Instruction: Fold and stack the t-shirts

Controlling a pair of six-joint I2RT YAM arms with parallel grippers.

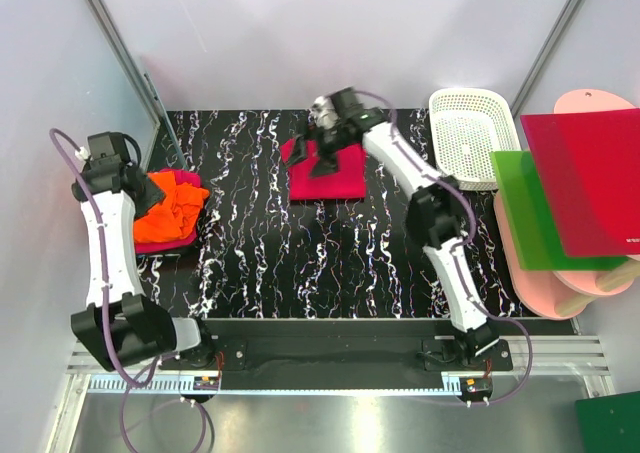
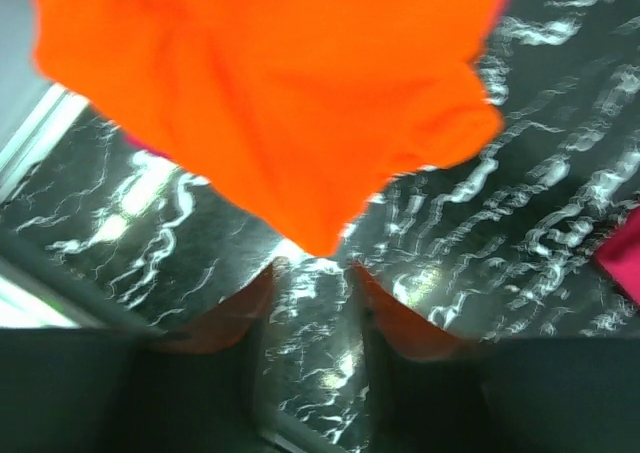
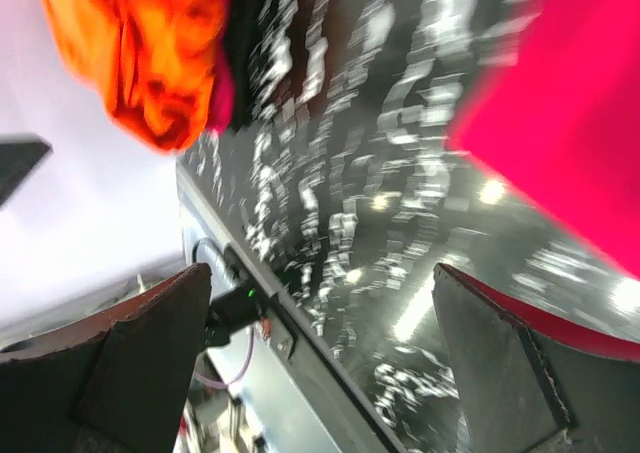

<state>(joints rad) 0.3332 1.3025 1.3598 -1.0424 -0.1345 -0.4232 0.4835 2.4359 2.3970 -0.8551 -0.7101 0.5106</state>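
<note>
Standing far right, white basket [image 1: 472,92], red t-shirt [image 1: 338,185] apart

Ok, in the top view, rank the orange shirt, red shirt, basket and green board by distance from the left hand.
From the left hand, nearest first:
1. Orange shirt, right at the hand, at the table's left edge.
2. Red shirt, mid-table, towards the far side.
3. Basket, at the far right corner.
4. Green board, past the table's right edge.

Just ahead of the left tool [image 2: 312,281], the orange t-shirt [image 2: 270,93] is blurred and runs off the top edge. Ahead and right of the right tool [image 3: 320,333], the red t-shirt [image 3: 570,123] is smeared and cut off. From above, the left tool shows past its own wrist.
</note>
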